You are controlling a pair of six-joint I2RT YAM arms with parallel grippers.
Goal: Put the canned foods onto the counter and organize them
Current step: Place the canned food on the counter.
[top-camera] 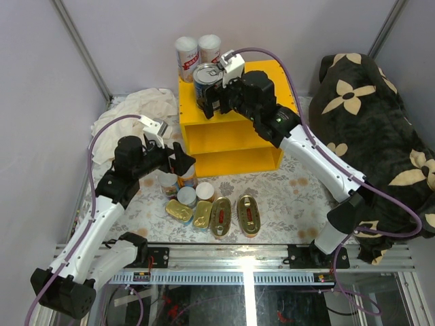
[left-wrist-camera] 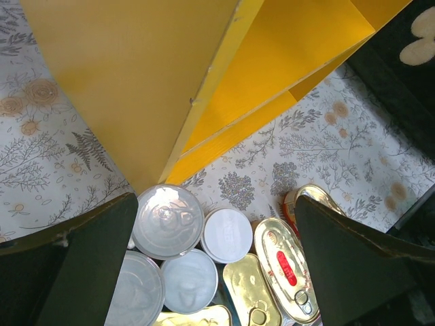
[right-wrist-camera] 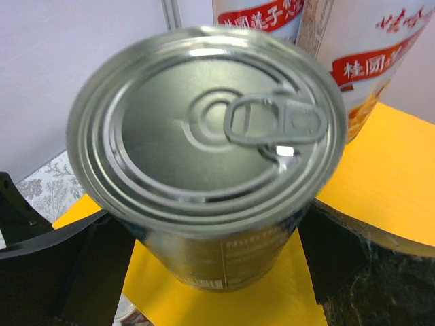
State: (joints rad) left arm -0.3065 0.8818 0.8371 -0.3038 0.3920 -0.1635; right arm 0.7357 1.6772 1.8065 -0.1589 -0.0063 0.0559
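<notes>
From above: the right gripper [top-camera: 207, 97] is open around the blue-labelled steel can [top-camera: 206, 76] at the top of the yellow counter [top-camera: 272, 75], just beside two tall white cans [top-camera: 187, 58]. The left gripper [top-camera: 181, 161] hangs over the round tins on the floral floor [top-camera: 292, 197], and gold fish tins [top-camera: 221, 216] lie in a row nearby.

Left wrist: fingers [left-wrist-camera: 81, 261] spread wide, nothing held. Below sit round lids [left-wrist-camera: 168, 221] and a red-labelled oval tin [left-wrist-camera: 285, 263].

Right wrist: the pull-tab lid [right-wrist-camera: 211, 129] fills the view, with a finger either side of the can. Red bands [right-wrist-camera: 258, 15] on the cans behind read 桂圆莲子.
</notes>
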